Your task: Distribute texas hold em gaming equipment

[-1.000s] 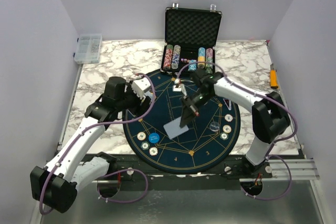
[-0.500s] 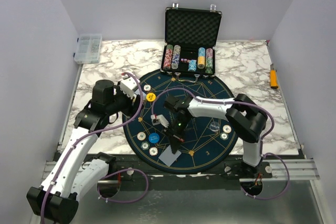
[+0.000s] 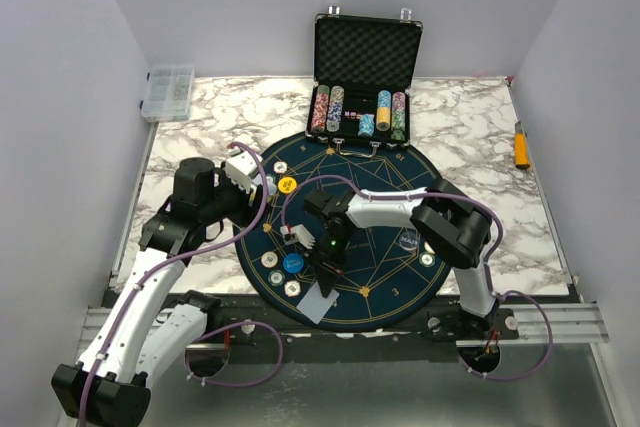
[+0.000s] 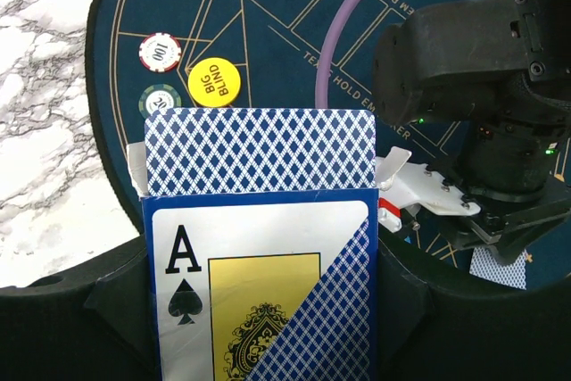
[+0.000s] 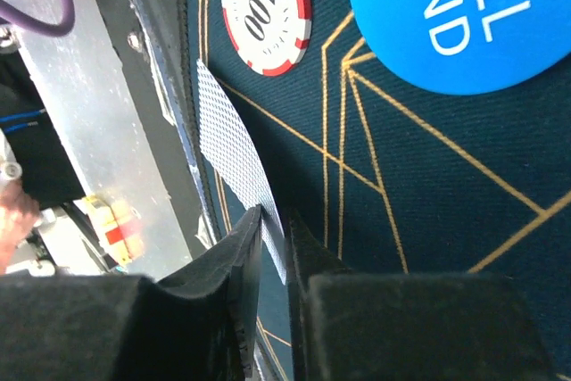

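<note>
Marble table: white and grey, between pale lilac walls; a black case stands open at its far edge.
Mat: round, dark blue with gold lines, near middle of the table.
Left gripper: clamped on a blue-patterned card box over the mat's left edge.
Right gripper: fingers a slit apart, one end of a playing card in the slit; whether they pinch it cannot be told.
Playing card: back up, at the mat's near rim.
Discs: a blue disc and a red-rimmed chip lie near the card.
</note>
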### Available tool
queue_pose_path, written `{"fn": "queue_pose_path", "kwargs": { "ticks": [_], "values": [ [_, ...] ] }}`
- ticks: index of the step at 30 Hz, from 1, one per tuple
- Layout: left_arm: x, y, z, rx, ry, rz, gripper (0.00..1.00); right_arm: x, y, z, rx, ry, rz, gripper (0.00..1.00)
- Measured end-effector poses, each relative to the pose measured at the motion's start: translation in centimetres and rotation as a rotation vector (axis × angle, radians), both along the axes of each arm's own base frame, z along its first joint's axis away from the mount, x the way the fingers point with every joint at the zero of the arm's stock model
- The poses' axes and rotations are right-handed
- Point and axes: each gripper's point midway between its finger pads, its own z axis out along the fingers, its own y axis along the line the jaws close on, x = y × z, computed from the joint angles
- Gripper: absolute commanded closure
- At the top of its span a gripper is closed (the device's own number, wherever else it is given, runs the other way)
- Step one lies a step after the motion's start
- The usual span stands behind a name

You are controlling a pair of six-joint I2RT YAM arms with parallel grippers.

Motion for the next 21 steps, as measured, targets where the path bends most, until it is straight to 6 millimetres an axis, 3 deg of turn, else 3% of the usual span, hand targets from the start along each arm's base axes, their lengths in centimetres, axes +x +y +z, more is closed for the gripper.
{"fn": "queue_pose_path", "kwargs": {
  "ticks": [4,7,11,15,21],
  "values": [
    [-0.1,0.2,-0.5,0.000,0.010,0.007,1.00,0.0,0.2,0.1,-0.016,0.015,-0.022,0.62],
    [-0.4,0.2,-0.8,-0.004,0.019,0.005,1.00,-0.1,0.3,0.4,-0.027,0.026,-0.038,0.42],
    [-0.5,0.2,-1.0,-0.008,0.024,0.002,1.00,-0.4,0.6,1.4,-0.026,0.035,-0.051,0.26],
    [-0.6,0.1,-1.0,-0.017,0.028,0.000,1.00,0.9,0.8,2.1,-0.016,-0.008,-0.080,0.24],
    [-0.9,-0.1,-1.1,-0.017,0.022,-0.035,1.00,6.4,0.3,3.8,0.028,-0.081,-0.206,0.18]
  ]
}}
